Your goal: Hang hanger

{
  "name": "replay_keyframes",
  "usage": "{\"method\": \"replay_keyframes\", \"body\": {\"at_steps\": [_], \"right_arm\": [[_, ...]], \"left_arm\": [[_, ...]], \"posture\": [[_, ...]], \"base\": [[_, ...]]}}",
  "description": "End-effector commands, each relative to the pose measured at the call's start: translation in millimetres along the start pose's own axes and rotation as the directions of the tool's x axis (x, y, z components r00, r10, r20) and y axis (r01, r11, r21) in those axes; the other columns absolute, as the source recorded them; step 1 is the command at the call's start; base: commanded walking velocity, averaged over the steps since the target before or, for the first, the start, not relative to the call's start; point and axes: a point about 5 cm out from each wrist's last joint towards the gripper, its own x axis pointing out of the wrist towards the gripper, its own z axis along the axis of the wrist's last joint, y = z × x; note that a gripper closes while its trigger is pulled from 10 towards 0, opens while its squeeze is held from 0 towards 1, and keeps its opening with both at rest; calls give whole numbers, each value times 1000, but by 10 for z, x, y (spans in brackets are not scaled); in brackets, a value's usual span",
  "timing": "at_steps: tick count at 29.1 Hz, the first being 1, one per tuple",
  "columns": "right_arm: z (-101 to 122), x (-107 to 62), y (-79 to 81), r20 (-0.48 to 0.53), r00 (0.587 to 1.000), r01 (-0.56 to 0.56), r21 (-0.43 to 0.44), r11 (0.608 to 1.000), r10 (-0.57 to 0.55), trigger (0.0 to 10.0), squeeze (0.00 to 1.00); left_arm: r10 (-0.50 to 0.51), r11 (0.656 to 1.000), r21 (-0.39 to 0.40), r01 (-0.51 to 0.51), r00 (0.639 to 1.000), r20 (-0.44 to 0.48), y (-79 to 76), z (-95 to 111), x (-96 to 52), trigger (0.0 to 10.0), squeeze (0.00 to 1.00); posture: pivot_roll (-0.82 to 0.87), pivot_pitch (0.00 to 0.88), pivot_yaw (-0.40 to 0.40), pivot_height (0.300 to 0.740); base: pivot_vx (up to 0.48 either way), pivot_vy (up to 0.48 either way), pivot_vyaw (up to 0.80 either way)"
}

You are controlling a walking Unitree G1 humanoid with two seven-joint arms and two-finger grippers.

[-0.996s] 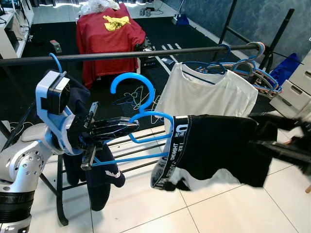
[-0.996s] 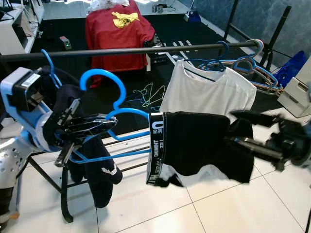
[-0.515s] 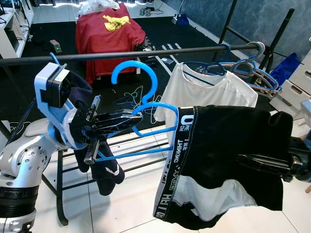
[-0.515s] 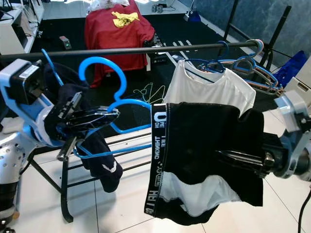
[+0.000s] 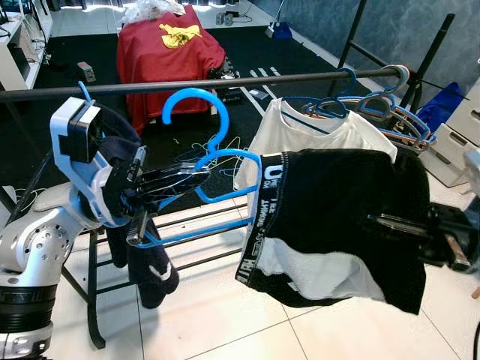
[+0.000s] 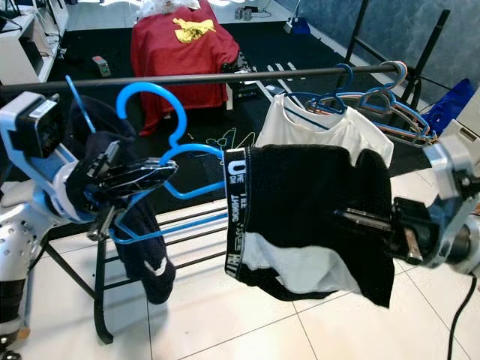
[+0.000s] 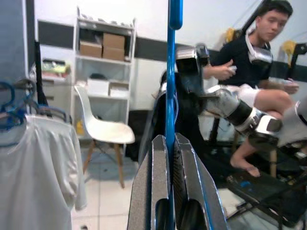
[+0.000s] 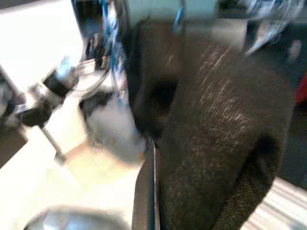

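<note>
A blue hanger [image 5: 201, 118] is tilted, its hook just below the black rail [image 5: 187, 84]. My left gripper [image 5: 196, 178] is shut on its left shoulder, and the left wrist view shows the blue hanger wire [image 7: 171, 72] pinched between the fingers [image 7: 159, 167]. Black shorts [image 5: 337, 202] with a lettered waistband hang from the hanger's right end. My right gripper [image 6: 346, 216] grips the shorts from the right, and the cloth drapes over it. In the right wrist view, black fabric [image 8: 216, 120] covers one finger [image 8: 146, 191].
A white T-shirt [image 5: 319, 135] and several blue hangers [image 5: 382, 105] hang at the rail's right end. A dark garment [image 5: 142, 259] hangs at the left, over a low black rack [image 5: 94, 300]. White drawers [image 5: 461, 135] stand to the right. A person [image 7: 249, 62] sits beyond.
The hanger and shorts shifted slightly left, bringing the hook closer under the rail. My right gripper moved with the shorts, which still hang about as high.
</note>
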Motion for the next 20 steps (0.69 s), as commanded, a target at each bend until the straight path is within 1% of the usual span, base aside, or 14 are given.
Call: {"method": "replay_keyframes", "body": {"at_steps": [1,4,6,8,10,12,13,14,15,16,17,18,19,20], "right_arm": [[130,-92,-63,78,994,84,-44,995,-81,0,0],[163,-122,-105,108,987,127,-56,990,-121,0,0],[205,-200,-212,170,960,234,-60,970,-221,0,0],[205,-200,-212,170,960,234,-60,970,-221,0,0],[163,-316,-342,220,906,375,-21,927,-361,0,0],[-130,-405,-491,121,834,538,32,842,-538,0,0],[-398,-415,-529,12,804,593,32,804,-594,10000,0],[-398,-415,-529,12,804,593,32,804,-594,10000,0],[-659,-408,-533,-74,774,633,48,773,-629,10000,0],[-659,-408,-533,-74,774,633,48,773,-629,10000,0],[-849,-396,-519,-130,754,654,64,754,-643,10000,0],[-1112,-386,-493,-192,720,690,98,717,-667,10000,0],[-1112,-386,-493,-192,720,690,98,717,-667,10000,0],[-1309,-373,-458,-219,695,717,142,682,-685,10000,0]], "left_arm": [[16,1000,-9,-17,998,-67,-4,-66,-154,0,0],[10,1000,-24,-13,993,-114,-18,-133,-212,0,0],[19,998,-53,-33,969,-246,-34,-335,-346,0,0],[19,998,-53,-33,969,-246,-34,-335,-346,0,0],[25,992,-98,-77,894,-447,-106,-661,-578,0,0],[54,984,-100,-147,781,-622,-187,-961,-820,0,0],[83,976,-87,-197,717,-692,-219,-1104,-919,4627,0],[83,976,-87,-197,717,-692,-219,-1104,-919,4627,0],[123,969,-57,-241,670,-732,-245,-1222,-980,9098,0],[123,969,-57,-241,670,-732,-245,-1222,-980,9098,0],[150,960,-44,-277,640,-753,-266,-1305,-1011,10000,0],[212,936,-22,-352,612,-762,-288,-1429,-1030,10000,0],[212,936,-22,-352,612,-762,-288,-1429,-1030,10000,0],[262,907,-18,-420,599,-757,-321,-1533,-1034,10000,0]], "posture": [[-57,104,-33,740],[-56,105,-32,740],[-56,110,-30,740],[-56,110,-30,740],[-57,115,-28,740],[-59,119,-27,740],[-59,120,-27,740],[-59,120,-27,740],[-56,121,-27,740],[-56,121,-27,740],[-56,121,-27,740],[-44,125,-27,740],[-44,125,-27,740],[-36,129,-28,740]], "base": [[0,0,0],[0,0,0],[0,0,0],[0,0,0],[0,0,0],[0,0,0],[0,0,0],[0,0,0],[0,0,0],[0,0,0],[0,0,0],[0,0,0],[0,0,0],[0,0,0]]}}
